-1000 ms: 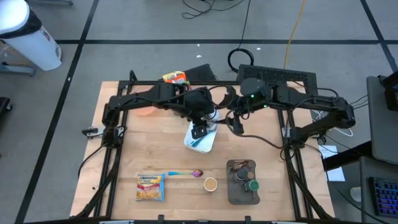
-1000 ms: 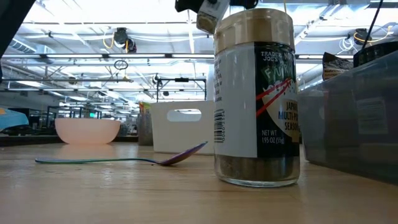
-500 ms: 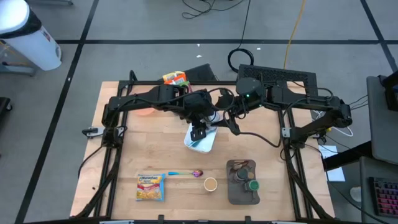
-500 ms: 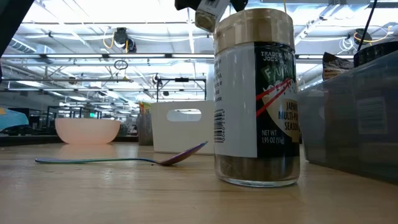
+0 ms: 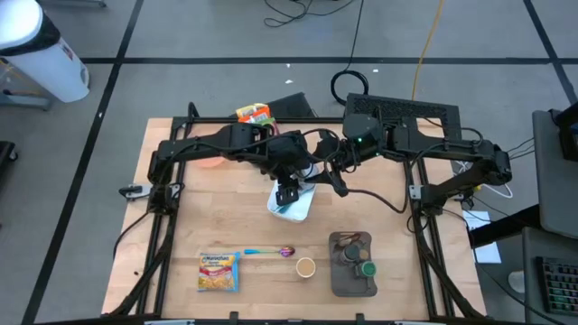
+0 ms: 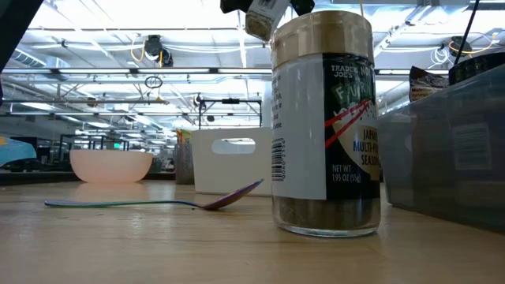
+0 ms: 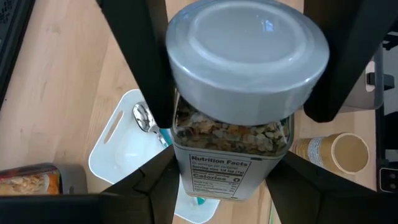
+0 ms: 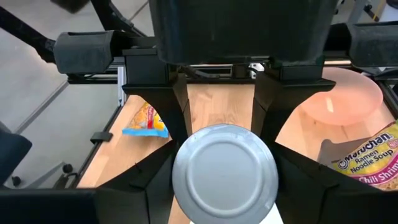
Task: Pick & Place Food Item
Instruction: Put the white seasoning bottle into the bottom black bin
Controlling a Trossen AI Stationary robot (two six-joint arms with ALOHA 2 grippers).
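A clear jar [image 7: 231,140] with a grey lid and a nutrition label, filled with a grainy mix, hangs above the white tray [image 5: 294,206]. My left gripper [image 5: 289,188] is shut on the jar's body. My right gripper [image 5: 312,173] comes from the table's right side and closes on the lid [image 8: 224,173]. In the right wrist view the left gripper's fingers [image 8: 177,106] stand beyond the lid. The low view shows the bottom of the held jar between black gripper fingers at its upper edge. My left gripper pinches the jar's body at the label [image 7: 186,171] between its two fingers, slanting down from the table's left side. The jar is lifted clear above the tray, roughly upright with its lid up. My right gripper has its two fingers [image 7: 146,68] on opposite sides of the lid's rim [image 8: 180,168], coming nearly level from the table's right side. Whether both pads press on the rim I cannot tell for sure.
A spoon [image 7: 144,118] lies in the white tray. A seasoning jar [image 5: 305,267], a purple spoon [image 5: 267,251] and a noodle packet [image 5: 218,271] lie near the front edge. A grey bin [image 5: 354,282] stands front right, a pink bowl [image 5: 210,162] far left.
My right gripper has gone a little toward the table's left, closer to the jar held by my left gripper, and has tipped slightly downward. The jar and my left gripper have kept still.
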